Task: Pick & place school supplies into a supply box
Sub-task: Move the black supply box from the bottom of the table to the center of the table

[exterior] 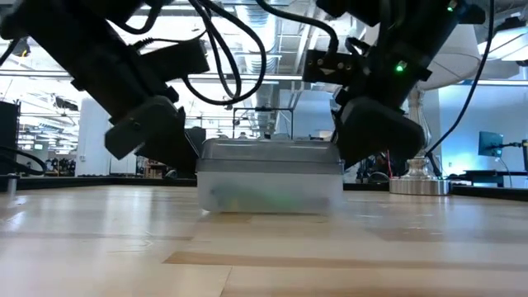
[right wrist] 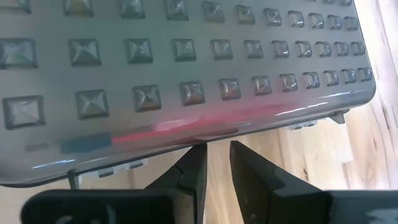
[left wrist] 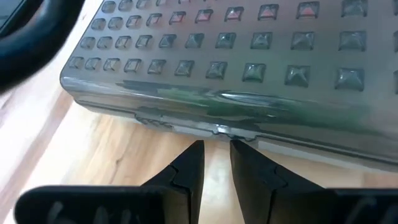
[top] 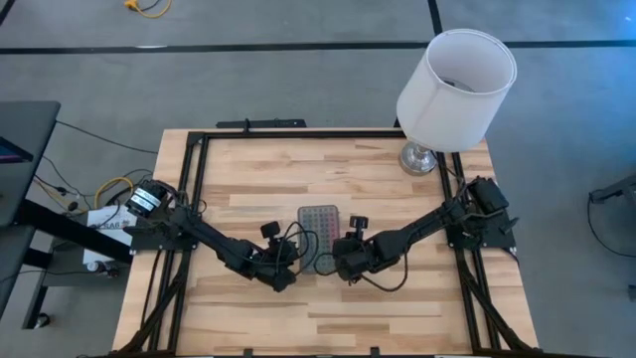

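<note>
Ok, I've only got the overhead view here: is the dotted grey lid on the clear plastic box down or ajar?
Observer: Down. From table level the grey dotted lid sits flat on the small clear plastic box.
Operator: Anything inside?
Observer: Yes, a pink pen-like streak and a green streak show through its walls.
Operator: And the jaws?
Observer: The left gripper points at one long side of the box and the right gripper at the opposite one. Both pairs of jaws stand slightly apart, holding nothing.
</note>
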Robot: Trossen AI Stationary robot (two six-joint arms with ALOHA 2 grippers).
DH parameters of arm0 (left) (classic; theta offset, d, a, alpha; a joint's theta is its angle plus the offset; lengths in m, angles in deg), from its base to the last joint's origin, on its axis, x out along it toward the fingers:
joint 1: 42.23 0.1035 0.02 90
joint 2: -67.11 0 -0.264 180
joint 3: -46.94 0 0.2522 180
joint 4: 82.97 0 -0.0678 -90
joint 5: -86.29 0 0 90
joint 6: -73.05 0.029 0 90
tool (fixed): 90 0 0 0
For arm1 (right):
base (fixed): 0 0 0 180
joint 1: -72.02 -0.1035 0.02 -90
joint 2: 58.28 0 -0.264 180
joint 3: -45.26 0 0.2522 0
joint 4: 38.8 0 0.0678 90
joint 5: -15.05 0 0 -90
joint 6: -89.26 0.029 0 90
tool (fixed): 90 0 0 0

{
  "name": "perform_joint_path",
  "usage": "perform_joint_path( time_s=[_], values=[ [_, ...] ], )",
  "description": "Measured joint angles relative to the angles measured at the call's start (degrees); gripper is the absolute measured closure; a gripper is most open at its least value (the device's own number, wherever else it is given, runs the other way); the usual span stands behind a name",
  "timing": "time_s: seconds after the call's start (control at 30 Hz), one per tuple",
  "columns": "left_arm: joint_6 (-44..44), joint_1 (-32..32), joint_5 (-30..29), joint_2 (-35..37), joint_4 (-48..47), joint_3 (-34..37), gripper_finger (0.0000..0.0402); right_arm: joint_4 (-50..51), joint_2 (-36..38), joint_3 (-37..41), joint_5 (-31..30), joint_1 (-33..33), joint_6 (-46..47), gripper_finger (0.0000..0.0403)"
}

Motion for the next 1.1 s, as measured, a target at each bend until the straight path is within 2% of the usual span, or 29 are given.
perform_joint_path(
  time_s=[1.1],
  values=[
    [-1.15,0.66,0.66,0.00,-1.47,-0.09,0.0325,0.98,0.11,-0.13,1.36,1.06,-0.41,0.0337]
  ],
)
